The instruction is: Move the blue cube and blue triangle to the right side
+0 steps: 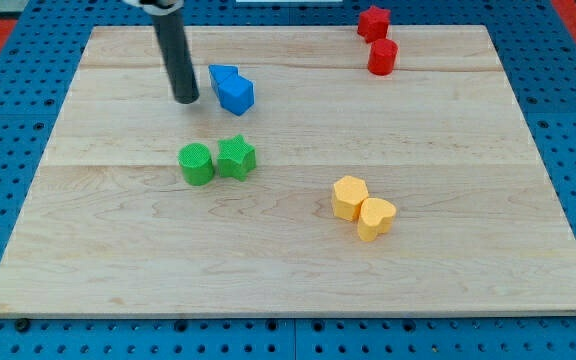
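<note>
The blue cube (pixel 236 94) and the blue triangle (pixel 222 76) sit touching each other in the upper left part of the wooden board (pixel 288 270); the triangle is just behind and left of the cube. My tip (pixel 186 100) is at the end of the dark rod, a short way to the left of the two blue blocks, with a small gap between them.
A green cylinder (pixel 196 164) and green star (pixel 236 157) sit side by side below the blue blocks. A yellow hexagon (pixel 349 197) and yellow heart (pixel 376 218) lie lower right. A red star (pixel 373 21) and red cylinder (pixel 382 56) stand at the top right.
</note>
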